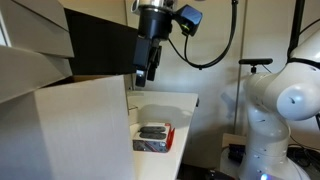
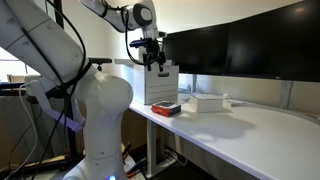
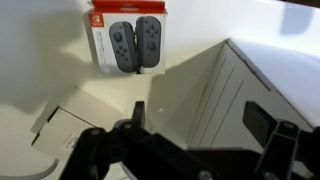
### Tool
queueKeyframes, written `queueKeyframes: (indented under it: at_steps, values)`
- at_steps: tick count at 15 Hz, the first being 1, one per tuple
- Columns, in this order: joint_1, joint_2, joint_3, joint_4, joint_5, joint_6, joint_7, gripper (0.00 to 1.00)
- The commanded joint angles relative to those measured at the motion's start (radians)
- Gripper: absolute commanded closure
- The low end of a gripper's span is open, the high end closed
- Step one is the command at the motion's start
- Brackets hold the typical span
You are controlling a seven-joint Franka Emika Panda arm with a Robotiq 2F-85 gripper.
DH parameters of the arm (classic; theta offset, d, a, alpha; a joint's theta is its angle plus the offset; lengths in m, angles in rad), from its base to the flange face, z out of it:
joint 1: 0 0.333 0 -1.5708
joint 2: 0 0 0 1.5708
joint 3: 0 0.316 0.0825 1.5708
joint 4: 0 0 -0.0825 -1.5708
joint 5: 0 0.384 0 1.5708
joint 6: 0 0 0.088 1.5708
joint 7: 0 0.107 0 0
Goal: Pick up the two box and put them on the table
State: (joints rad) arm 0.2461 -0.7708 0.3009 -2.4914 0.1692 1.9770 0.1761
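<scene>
In an exterior view, the gripper (image 1: 145,74) hung beside the tall carton (image 1: 85,130). In an exterior view, a small white box (image 2: 205,102) lay on the table (image 2: 255,135), well off to the gripper's side. In the wrist view, the jaws stood spread and empty, with the Joy-Con box (image 3: 127,42) ahead.

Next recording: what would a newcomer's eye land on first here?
The big white robot arm fills the foreground in an exterior view, its claw hanging open beside a pale open carton at the end of the white table. Beside the carton lies a red-edged Joy-Con controller box, clearest in the wrist view. A row of dark monitors lines the back of the table.
</scene>
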Motion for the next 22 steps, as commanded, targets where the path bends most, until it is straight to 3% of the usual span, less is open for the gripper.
queueKeyframes:
  at_steps: [1,10,13,16,21,22]
  values:
    - [0.011,0.023,0.026,0.085,-0.013,-0.002,0.006,0.00]
    - [0.007,0.088,0.065,0.267,-0.064,0.007,-0.009,0.00]
    - [0.008,0.127,0.082,0.364,-0.075,-0.059,0.000,0.00]
    - [0.002,0.173,0.102,0.499,-0.116,-0.198,-0.003,0.00]
    - [-0.024,0.317,0.129,0.786,-0.203,-0.606,0.000,0.00]
    - [-0.019,0.340,0.128,0.819,-0.206,-0.622,-0.007,0.00]
